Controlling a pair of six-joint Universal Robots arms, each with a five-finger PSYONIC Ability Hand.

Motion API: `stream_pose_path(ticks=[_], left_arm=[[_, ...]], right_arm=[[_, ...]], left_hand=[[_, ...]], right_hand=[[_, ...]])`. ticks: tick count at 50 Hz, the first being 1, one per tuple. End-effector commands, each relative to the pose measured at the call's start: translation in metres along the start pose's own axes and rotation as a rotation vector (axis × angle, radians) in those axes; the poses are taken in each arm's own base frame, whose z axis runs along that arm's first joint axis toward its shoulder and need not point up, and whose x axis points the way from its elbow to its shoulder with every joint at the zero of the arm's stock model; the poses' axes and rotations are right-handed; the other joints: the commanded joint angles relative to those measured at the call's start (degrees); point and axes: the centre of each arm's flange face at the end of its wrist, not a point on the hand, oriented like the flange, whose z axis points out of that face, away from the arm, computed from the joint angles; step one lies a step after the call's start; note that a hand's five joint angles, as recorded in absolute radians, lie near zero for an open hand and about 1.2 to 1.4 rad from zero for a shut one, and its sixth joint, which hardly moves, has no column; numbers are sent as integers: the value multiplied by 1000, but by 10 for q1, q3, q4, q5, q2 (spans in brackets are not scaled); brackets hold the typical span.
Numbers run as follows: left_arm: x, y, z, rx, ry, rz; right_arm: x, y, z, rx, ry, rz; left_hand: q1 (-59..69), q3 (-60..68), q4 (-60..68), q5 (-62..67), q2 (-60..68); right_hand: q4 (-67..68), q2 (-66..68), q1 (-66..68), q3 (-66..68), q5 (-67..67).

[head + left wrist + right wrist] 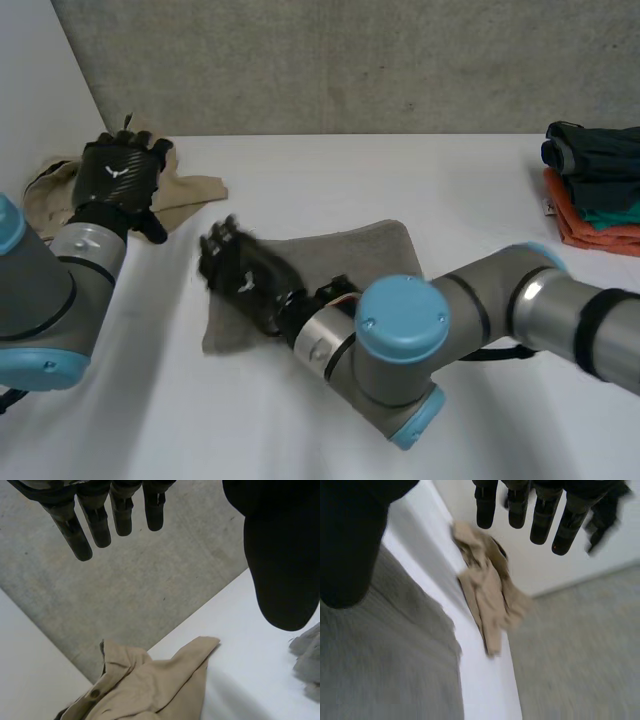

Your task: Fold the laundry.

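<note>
Probably getting ready to fold: grey cloth [350,255] lying mid table [420,170], right hand [240,270] over its left end, left hand [118,175] over tan cloth [190,190] far off, both with fingers straight, holding nothing; next, likely pinching a grey edge.
</note>
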Motion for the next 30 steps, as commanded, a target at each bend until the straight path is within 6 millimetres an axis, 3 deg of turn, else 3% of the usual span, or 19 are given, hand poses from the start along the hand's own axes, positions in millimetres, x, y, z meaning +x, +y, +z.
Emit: stream_pose_path(ticks=[1,5,8,16,19,22,23,24,30], left_arm=[[19,-14,-2,48,49,-6],[40,-22,-7,74,103,-11],[47,-23,-9,78,123,-14],[70,-16,-14,64,184,-12],[72,-13,-14,55,190,-11],[72,-12,-14,51,188,-10],[72,-11,-15,50,190,-10],[72,-11,-15,47,188,-10],[70,-10,-16,43,186,-10]], right_arm=[[73,3,-37,-115,205,363],[90,7,-62,-184,221,572],[93,33,-78,-308,230,655],[86,93,-103,-545,213,649],[83,105,-107,-584,205,625],[79,117,-110,-620,195,603],[80,118,-110,-626,196,594],[84,123,-114,-644,214,574],[102,130,-119,-672,265,452]], left_hand=[[-14,-22,-18,-28,-18],[-14,-21,-17,-27,-18],[-14,-21,-17,-27,-18],[-14,-21,-17,-27,-18],[-14,-21,-17,-27,-18],[-14,-21,-17,-27,-18],[-14,-21,-17,-27,-18],[-14,-21,-17,-27,-18],[-14,-21,-17,-27,-18]], right_hand=[[-37,-26,-15,-23,-38],[-37,-26,-15,-23,-38],[-37,-26,-15,-23,-38],[-37,-26,-15,-23,-38],[4,15,26,18,3],[192,202,213,205,191],[334,345,356,348,333],[660,670,681,673,659],[663,674,685,677,662]])
